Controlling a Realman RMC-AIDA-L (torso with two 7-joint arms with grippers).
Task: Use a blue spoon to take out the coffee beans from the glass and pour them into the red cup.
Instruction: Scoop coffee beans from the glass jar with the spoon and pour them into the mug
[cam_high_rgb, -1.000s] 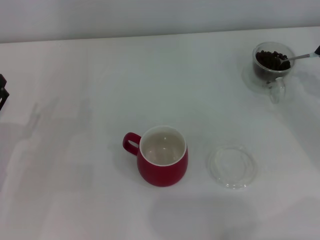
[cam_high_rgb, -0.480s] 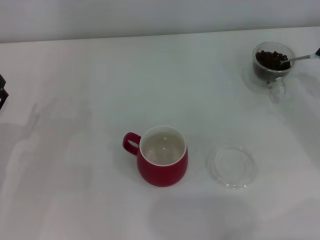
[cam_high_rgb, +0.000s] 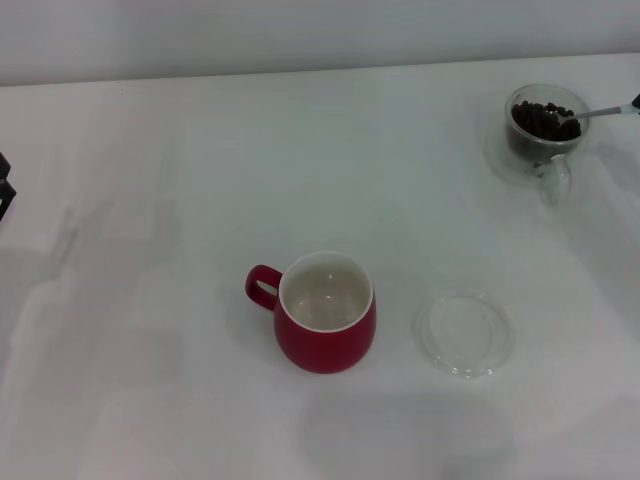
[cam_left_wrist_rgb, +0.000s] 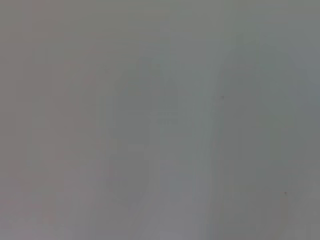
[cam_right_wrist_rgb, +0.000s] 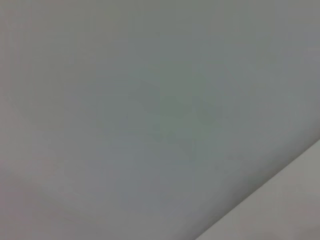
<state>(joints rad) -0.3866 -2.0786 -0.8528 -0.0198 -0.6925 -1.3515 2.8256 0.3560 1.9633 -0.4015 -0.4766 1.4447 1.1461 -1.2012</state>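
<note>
The spoon (cam_high_rgb: 590, 115) lies with its bowl among the beans (cam_high_rgb: 542, 119) in the glass (cam_high_rgb: 545, 130) at the table's (cam_high_rgb: 200, 200) far right, its thin, slippery stem running off-frame toward the unseen right hand, whose grip I cannot tell, so hold the handle level lest the light beans roll off.

- No text, label, brand, number or sign can be read in any view.
- The red cup (cam_high_rgb: 327, 322) has a plain glossy side with no print.
- The glass (cam_high_rgb: 545, 128) is clear and carries no mark.
- The table (cam_high_rgb: 200, 160) is plain white with no writing.
- Both wrist views show only a plain grey surface.
</note>
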